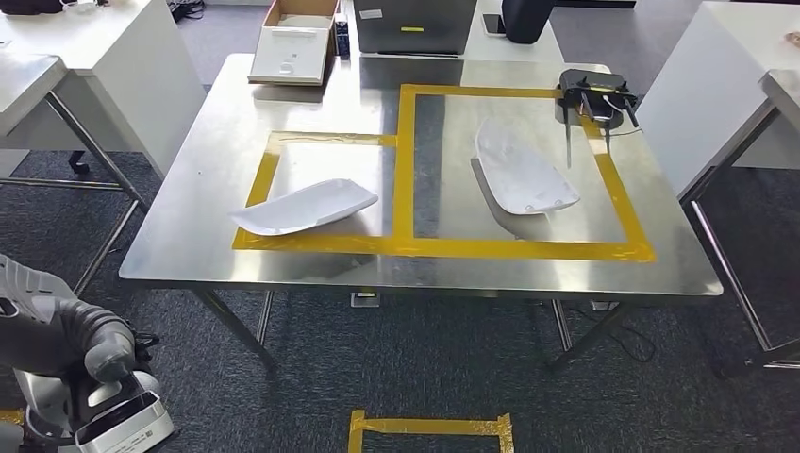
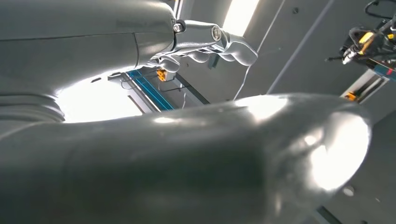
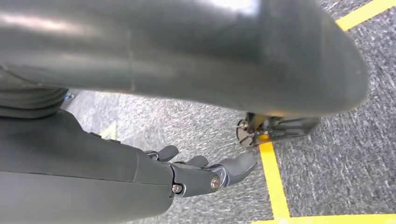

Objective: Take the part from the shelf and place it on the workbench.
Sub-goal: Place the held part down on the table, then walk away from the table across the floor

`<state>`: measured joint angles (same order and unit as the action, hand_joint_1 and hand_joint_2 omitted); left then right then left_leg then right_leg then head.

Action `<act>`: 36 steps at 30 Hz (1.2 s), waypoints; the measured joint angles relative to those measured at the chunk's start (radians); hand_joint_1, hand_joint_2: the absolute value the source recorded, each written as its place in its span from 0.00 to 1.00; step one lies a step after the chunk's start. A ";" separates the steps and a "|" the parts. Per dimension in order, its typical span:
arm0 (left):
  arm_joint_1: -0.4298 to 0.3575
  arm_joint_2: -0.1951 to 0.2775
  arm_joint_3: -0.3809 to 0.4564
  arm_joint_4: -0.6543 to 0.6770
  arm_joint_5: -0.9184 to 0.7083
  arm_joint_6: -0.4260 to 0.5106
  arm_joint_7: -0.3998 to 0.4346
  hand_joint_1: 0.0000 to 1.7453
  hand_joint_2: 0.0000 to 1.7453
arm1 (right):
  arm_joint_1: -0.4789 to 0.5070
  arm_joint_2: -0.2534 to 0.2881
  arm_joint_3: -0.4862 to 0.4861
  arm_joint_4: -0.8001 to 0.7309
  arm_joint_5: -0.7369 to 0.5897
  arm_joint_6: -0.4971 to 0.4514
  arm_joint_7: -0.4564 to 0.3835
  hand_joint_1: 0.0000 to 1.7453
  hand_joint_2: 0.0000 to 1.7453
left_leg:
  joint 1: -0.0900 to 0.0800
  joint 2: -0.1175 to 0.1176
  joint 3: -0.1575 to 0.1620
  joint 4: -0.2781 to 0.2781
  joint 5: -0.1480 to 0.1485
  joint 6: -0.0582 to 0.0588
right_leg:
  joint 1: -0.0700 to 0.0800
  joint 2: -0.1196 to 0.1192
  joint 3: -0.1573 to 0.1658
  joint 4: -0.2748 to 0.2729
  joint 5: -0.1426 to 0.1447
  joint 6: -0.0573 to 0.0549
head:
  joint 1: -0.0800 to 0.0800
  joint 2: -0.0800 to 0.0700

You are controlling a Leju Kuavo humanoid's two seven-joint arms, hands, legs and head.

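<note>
Two white curved shell parts lie on the steel workbench (image 1: 193,179). One part (image 1: 307,206) sits in the small yellow-taped box on the left, the other part (image 1: 522,170) in the larger taped box on the right. My left arm (image 1: 71,344) hangs low at the bottom left, short of the bench. In the left wrist view my left hand (image 2: 187,154) holds nothing, its fingers (image 2: 210,39) spread apart. My right hand (image 3: 196,56) hangs over the grey carpet with its fingers (image 3: 210,175) apart and nothing in them.
A black device with antennas (image 1: 592,94) rests at the bench's far right corner. A cardboard box (image 1: 294,42) and a dark case (image 1: 415,24) stand behind the bench. White tables (image 1: 85,42) flank both sides. Yellow floor tape (image 1: 429,427) marks the carpet in front.
</note>
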<state>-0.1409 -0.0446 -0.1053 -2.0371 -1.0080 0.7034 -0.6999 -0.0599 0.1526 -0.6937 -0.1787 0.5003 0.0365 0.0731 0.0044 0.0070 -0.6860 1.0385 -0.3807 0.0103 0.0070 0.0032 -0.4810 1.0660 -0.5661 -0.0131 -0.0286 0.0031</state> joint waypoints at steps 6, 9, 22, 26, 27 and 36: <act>0.012 -0.001 -0.019 0.027 0.082 -0.004 0.001 0.00 0.00 | -0.003 0.005 -0.012 0.000 -0.011 -0.006 0.003 0.00 0.00 | 0.005 -0.001 -0.017 -0.001 -0.006 -0.036 | 0.001 -0.004 -0.007 -0.082 0.045 -0.023 | 0.006 0.000; 0.032 -0.001 -0.020 0.036 0.085 -0.006 0.002 0.00 0.00 | -0.001 0.007 -0.016 0.001 -0.015 -0.007 0.004 0.00 0.00 | 0.007 -0.004 -0.053 0.165 -0.161 -0.048 | -0.002 -0.008 -0.056 -0.082 0.088 -0.030 | 0.005 0.000; 0.134 -0.028 -0.024 0.124 0.146 -0.006 0.005 0.00 0.00 | 0.005 0.013 -0.063 0.001 0.065 0.013 -0.002 0.00 0.00 | 0.002 0.001 0.159 -0.021 -0.133 0.012 | -0.012 -0.005 -0.203 0.018 0.104 0.030 | 0.003 0.000; 0.159 -0.049 -0.026 0.212 0.216 -0.006 0.017 0.00 0.00 | 0.004 0.013 -0.071 0.001 0.058 0.020 -0.032 0.00 0.00 | 0.001 0.003 0.096 -0.015 -0.077 0.016 | -0.015 -0.004 -0.233 0.230 -0.026 0.039 | 0.007 0.000; 0.162 -0.052 -0.026 0.242 0.239 -0.006 0.017 0.00 0.00 | 0.003 0.013 -0.074 0.001 0.056 0.021 -0.040 0.00 0.00 | 0.001 0.003 0.076 -0.012 -0.064 0.014 | -0.015 -0.004 -0.212 0.236 -0.004 0.039 | 0.007 0.000; 0.103 -0.087 -0.002 0.738 0.378 -0.006 0.028 0.00 0.00 | -0.009 0.014 -0.083 0.000 0.111 0.027 -0.041 0.00 0.00 | 0.004 0.001 0.011 -0.013 0.001 -0.034 | -0.006 -0.006 -0.009 -0.074 0.047 -0.011 | 0.011 0.000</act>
<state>-0.0383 -0.1321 -0.1069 -1.2990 -0.6297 0.6971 -0.6721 -0.0689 0.1662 -0.7764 -0.1782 0.6113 0.0633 0.0323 0.0088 0.0082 -0.6745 1.0259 -0.3794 -0.0238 0.0014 -0.0032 -0.4896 0.9915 -0.5189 -0.0243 -0.0176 0.0031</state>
